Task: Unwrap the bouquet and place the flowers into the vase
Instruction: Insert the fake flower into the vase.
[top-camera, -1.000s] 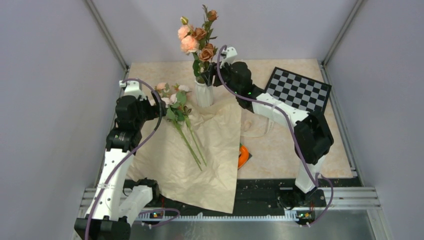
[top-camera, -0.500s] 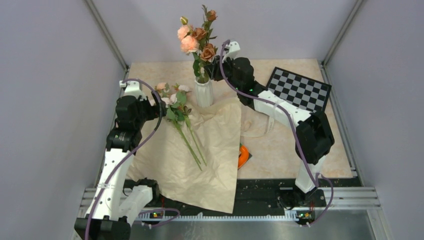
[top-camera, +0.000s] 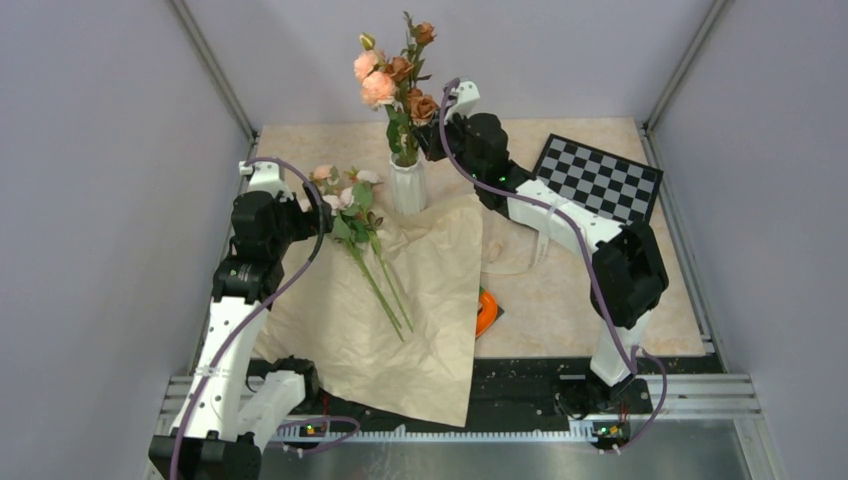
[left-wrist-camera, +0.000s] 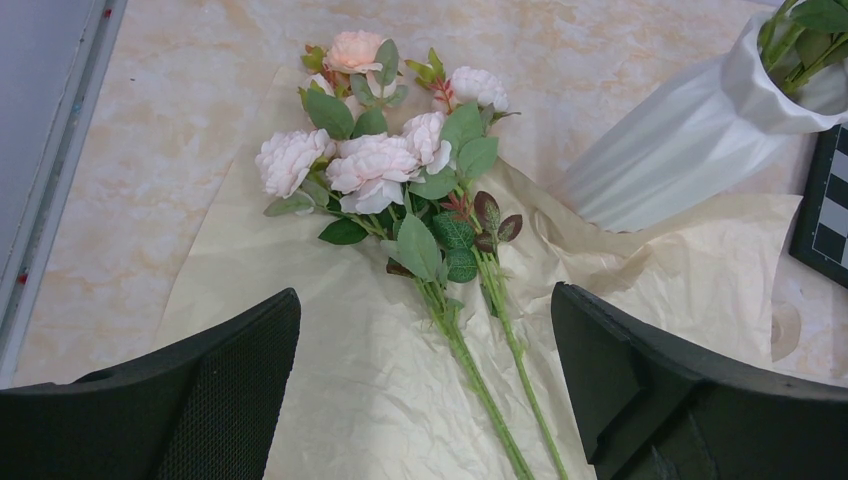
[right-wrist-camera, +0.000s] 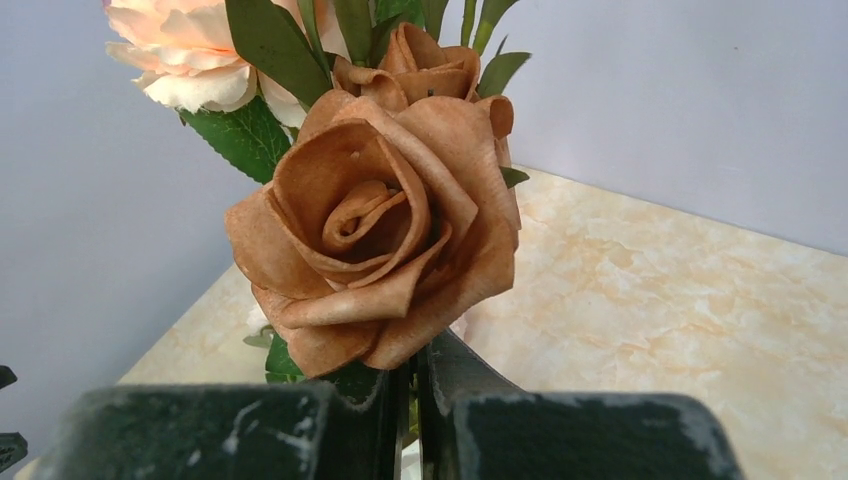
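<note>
Bouquet paper (top-camera: 420, 300) unwrapped, spread flat on bench (top-camera: 560, 300). Peach and rust flowers (top-camera: 395, 80) stand upright in vase (top-camera: 407, 187) at back of bench, by paper's far edge. Pink flowers (left-wrist-camera: 375, 170) lie on paper, not yet in vase. Roughly half done. Right tool (right-wrist-camera: 412, 385) clenched just under brown rose (right-wrist-camera: 375, 225); stem pinched or not, cannot tell. Left tool (left-wrist-camera: 422, 300) released, over pink stems. Orange ring (top-camera: 486, 312) peeks from under paper edge.

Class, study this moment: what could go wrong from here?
1. The right gripper is shut just under the brown rose, seemingly on its stem; a sideways pull could tip the narrow vase.
2. The open left gripper may catch the paper beneath the pink flowers, dragging it against the vase.
</note>
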